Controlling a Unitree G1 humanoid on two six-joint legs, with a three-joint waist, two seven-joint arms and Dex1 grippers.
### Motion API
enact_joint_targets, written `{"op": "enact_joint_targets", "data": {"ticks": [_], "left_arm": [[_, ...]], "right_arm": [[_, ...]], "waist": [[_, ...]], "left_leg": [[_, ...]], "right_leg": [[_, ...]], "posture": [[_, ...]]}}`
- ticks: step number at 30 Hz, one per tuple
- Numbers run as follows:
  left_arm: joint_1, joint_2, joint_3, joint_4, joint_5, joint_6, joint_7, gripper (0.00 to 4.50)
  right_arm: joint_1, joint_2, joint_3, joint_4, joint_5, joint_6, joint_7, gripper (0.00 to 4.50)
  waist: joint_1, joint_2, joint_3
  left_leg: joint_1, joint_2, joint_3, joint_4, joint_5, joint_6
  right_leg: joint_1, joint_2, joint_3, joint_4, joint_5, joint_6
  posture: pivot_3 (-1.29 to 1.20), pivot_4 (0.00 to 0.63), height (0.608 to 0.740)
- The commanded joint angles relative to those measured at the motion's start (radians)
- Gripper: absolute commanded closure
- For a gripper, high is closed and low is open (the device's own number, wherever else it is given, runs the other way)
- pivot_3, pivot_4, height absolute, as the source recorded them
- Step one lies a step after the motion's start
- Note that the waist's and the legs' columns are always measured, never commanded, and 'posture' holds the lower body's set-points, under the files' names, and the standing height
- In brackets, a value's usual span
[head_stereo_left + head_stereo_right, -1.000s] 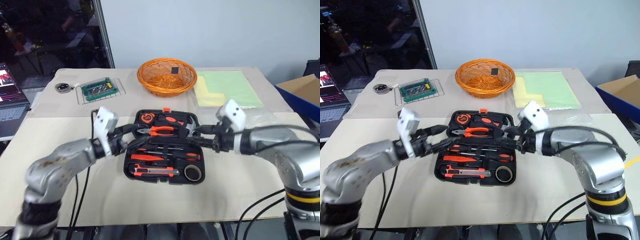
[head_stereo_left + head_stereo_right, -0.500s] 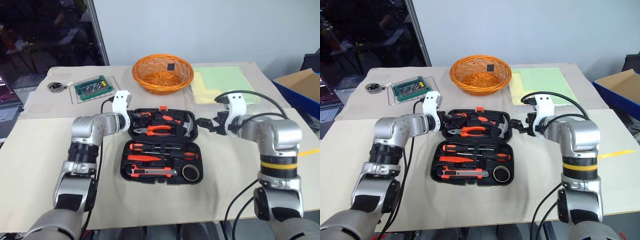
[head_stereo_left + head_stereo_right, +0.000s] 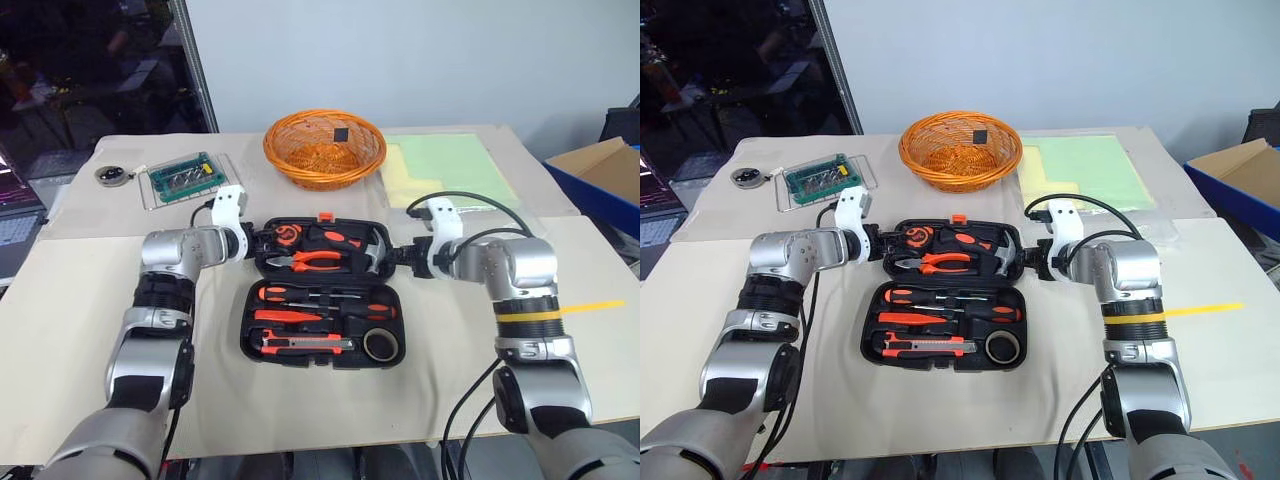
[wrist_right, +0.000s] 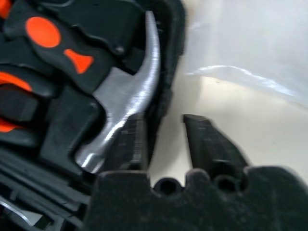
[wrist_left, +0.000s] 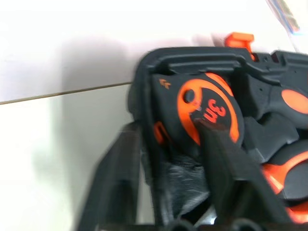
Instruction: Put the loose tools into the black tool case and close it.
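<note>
Only legible writing: "3m" in black on the orange face of the tape measure (image 5: 209,113), seated in the left far corner of the black tool case (image 3: 325,291).

Case lay open and flat at the middle of the table (image 3: 80,300), orange latch (image 3: 325,216) on its far edge. Far half held the tape measure, orange-handled pliers (image 3: 315,260) and hammer (image 4: 130,106). Near half held two black-and-orange screwdrivers (image 3: 325,297), the utility knife (image 3: 305,344) and the grey tape roll (image 3: 381,344), all seated in recesses.

Left gripper (image 3: 254,243) sat at the far half's left edge; its fingers (image 5: 226,159) straddled the case wall, one outside, one against the tape measure, still closing on the rim. Right gripper (image 3: 399,256) sat at the right edge by the hammer head, one finger (image 4: 209,144) outside on the table, the other inside the wall; a gap remained, and whether they pressed the wall could not be told.

Surroundings: orange wicker basket (image 3: 325,150) just beyond the latch, green sheet (image 3: 450,170) to its right, circuit board tray (image 3: 185,178) and a small round object (image 3: 111,174) far left, blue-edged cardboard box (image 3: 600,175) off the right edge. Table bare on the near side and to both sides of the case.
</note>
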Motion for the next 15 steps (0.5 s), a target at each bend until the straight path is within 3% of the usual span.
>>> {"op": "enact_joint_targets", "data": {"ticks": [1, 2, 8, 15], "left_arm": [[0.014, -0.001, 0.003, 0.000, 0.018, 0.011, -0.024, 4.31], [0.018, 0.001, 0.017, -0.010, 0.008, 0.021, -0.034, 4.48], [0.043, 0.003, 0.041, -0.058, -0.004, 0.053, -0.069, 4.48], [0.057, -0.034, 0.067, -0.175, -0.023, -0.111, -0.138, 4.48]], "right_arm": [[-0.015, -0.009, 0.026, -0.021, -0.015, -0.040, 0.019, 4.50], [-0.010, -0.009, 0.028, -0.026, -0.016, -0.043, 0.023, 4.50], [0.005, 0.003, 0.011, -0.044, -0.013, -0.064, 0.030, 4.50], [0.030, 0.024, -0.014, -0.109, -0.037, -0.297, 0.043, 4.50]], "waist": [[0.000, 0.000, 0.000], [0.001, 0.000, -0.001], [-0.001, 0.000, -0.001], [0.001, 0.000, -0.001]], "left_leg": [[0.000, 0.000, 0.000, 0.000, 0.000, 0.000], [0.000, 0.000, 0.000, 0.000, 0.000, 0.000], [0.000, 0.001, 0.000, 0.000, 0.000, 0.000], [-0.001, 0.001, 0.000, 0.000, 0.000, -0.001]], "right_leg": [[0.000, 0.000, 0.000, 0.000, 0.000, 0.000], [0.000, 0.000, 0.000, 0.000, 0.000, 0.000], [-0.001, 0.000, 0.000, 0.000, 0.000, 0.000], [-0.001, 0.000, 0.000, 0.000, 0.001, 0.000]], "posture": [[0.00, 0.150, 0.740], [0.00, 0.150, 0.740], [0.00, 0.150, 0.740], [0.00, 0.150, 0.740]]}}
